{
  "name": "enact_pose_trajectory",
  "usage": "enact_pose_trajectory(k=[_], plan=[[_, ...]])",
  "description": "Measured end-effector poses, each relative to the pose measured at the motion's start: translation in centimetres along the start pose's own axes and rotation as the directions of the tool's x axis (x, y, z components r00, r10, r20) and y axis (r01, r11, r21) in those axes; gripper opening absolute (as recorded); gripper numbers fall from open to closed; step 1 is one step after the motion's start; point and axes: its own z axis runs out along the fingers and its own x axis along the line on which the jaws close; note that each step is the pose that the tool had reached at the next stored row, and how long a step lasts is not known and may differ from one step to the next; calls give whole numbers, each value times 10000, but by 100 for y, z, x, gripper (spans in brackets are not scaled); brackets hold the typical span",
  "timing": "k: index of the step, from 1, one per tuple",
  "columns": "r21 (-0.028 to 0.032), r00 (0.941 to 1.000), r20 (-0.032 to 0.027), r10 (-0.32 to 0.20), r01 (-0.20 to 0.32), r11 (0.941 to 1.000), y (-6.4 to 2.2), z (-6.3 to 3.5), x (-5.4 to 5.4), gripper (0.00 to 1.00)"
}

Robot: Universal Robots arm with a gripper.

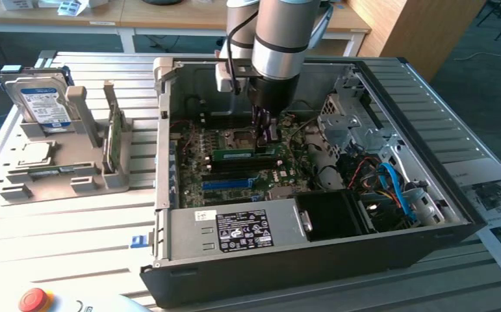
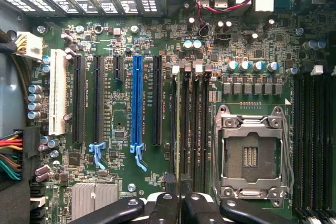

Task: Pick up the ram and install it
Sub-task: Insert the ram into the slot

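**Ram held on edge over the memory slots**

A slatted desk (image 1: 60,221) carries an open computer case (image 1: 320,266). Beside the case, on the exterior view's left, stands a grey holder (image 1: 86,175) with a hard drive (image 1: 44,104). The arm (image 1: 281,39) drops straight down into the case, its wrist vertical and its tool aimed at the motherboard (image 2: 113,145). On that board a bank of black memory slots (image 2: 197,129) sits beside the empty processor socket (image 2: 252,156) and runs parallel to the blue expansion slot (image 2: 137,98).

The ram (image 1: 232,155) is inside the case and in the gripper (image 2: 178,184), not apart from it. In the wrist view it shows as a thin pale edge running out from between the fingertips (image 2: 169,184). The gripper is closed almost fully, pinching the stick by its flat faces.

The ram stands on edge with its long axis in line with the slots. It appears to sit over the slot farthest from the socket in that bank. In the exterior view its green face reaches from the gripper toward that view's left. Whether its lower edge has entered the slot cannot be told.
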Motion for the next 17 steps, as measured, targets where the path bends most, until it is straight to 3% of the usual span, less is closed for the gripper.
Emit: enact_pose_trajectory(k=[17], plan=[[0,10000,-1,0,0,10000,-1,71,-3,12]])
